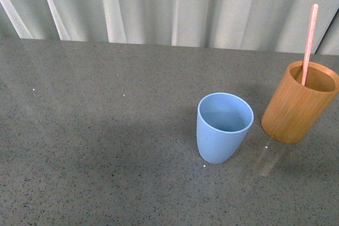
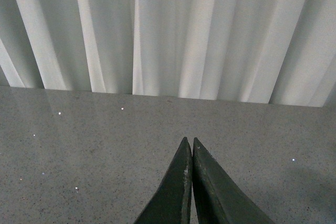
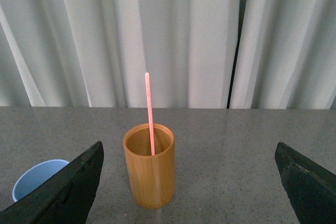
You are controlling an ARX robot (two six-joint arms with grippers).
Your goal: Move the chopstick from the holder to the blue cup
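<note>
The pink-red chopstick [image 1: 309, 41] stands in the light-brown wooden holder [image 1: 297, 104] at the table's right side, its upper half sticking well above the rim. Just left of the holder stands the blue cup [image 1: 223, 128], upright and empty. Neither gripper shows in the front view. In the right wrist view the holder [image 3: 149, 169] with the chopstick [image 3: 149, 111] stands ahead of my open right gripper [image 3: 190, 149], nearer its one finger, and the blue cup [image 3: 32, 179] peeks out beside that finger. My left gripper [image 2: 189, 141] is shut on nothing over bare tabletop.
The grey speckled tabletop [image 1: 95, 146] stretches left of the cup. A pleated white curtain [image 1: 169, 3] hangs along the table's far edge.
</note>
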